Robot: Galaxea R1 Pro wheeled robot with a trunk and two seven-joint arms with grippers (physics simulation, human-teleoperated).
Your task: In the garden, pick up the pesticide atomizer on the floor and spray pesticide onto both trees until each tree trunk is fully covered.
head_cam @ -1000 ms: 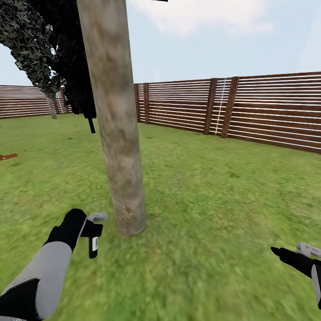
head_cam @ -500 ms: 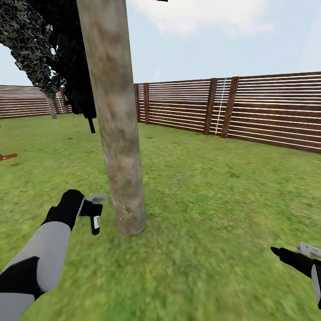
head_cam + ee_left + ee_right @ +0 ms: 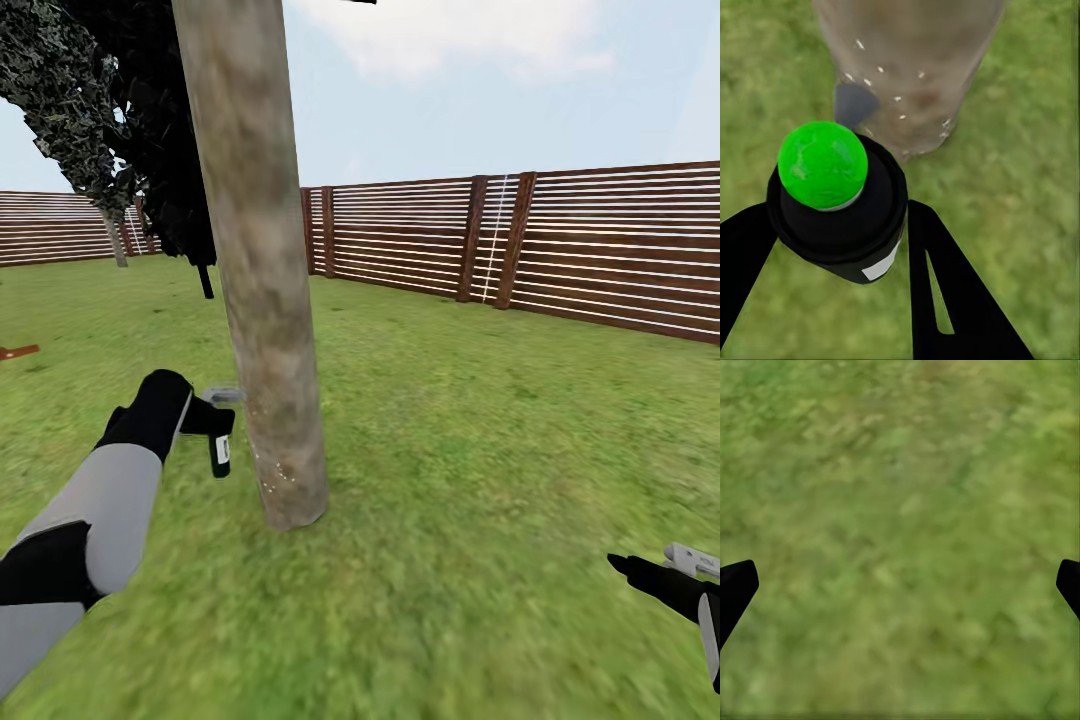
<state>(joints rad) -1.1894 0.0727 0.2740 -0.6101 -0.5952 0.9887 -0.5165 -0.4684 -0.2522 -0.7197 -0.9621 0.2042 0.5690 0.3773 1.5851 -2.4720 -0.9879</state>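
Thick tree trunk (image 3: 262, 300) rising from the grass (image 3: 480, 480). Just beside its lower part, left hand (image 3: 212, 418) clenched on the pesticide atomizer (image 3: 220, 452), hanging upright, nozzle facing speckled bark (image 3: 900, 67). Well apart from the trunk, right hand (image 3: 672, 577) spread, holding nothing.

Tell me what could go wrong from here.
1. The left gripper holds the atomizer very near the trunk; lifting further could knock it against the bark.
2. White specks show only near the trunk's base; the bark above looks bare, so coverage may stay incomplete.
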